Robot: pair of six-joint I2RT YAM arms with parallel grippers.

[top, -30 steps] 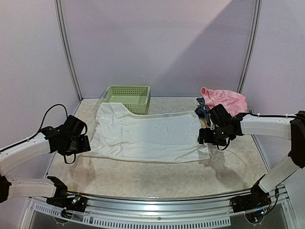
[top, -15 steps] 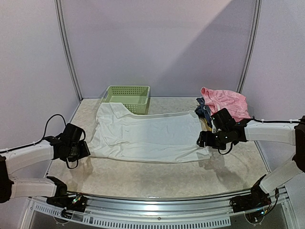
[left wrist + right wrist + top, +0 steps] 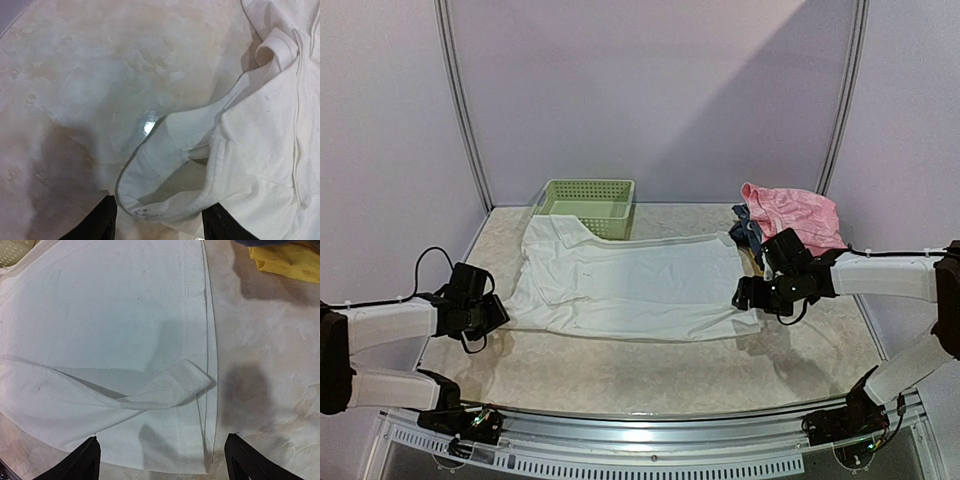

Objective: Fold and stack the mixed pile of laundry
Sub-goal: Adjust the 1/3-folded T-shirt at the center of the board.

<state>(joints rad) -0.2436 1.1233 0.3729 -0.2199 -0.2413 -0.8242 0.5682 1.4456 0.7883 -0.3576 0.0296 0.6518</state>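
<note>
Left pincer [image 3: 160,216] and right pincer [image 3: 161,460], both parted, are held at the ends of the white shirt [image 3: 630,280], which is spread flat on the desk [image 3: 650,375], not yet folded, pink piece [image 3: 795,212] heaped far right.

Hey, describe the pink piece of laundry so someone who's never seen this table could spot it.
Look at the marbled table and follow the white shirt spread across its middle to the right end. Just beyond, in the far right corner, lies a crumpled pink garment. It is the only pink thing, bunched not flat, with dark blue cloth at its left edge.
</note>
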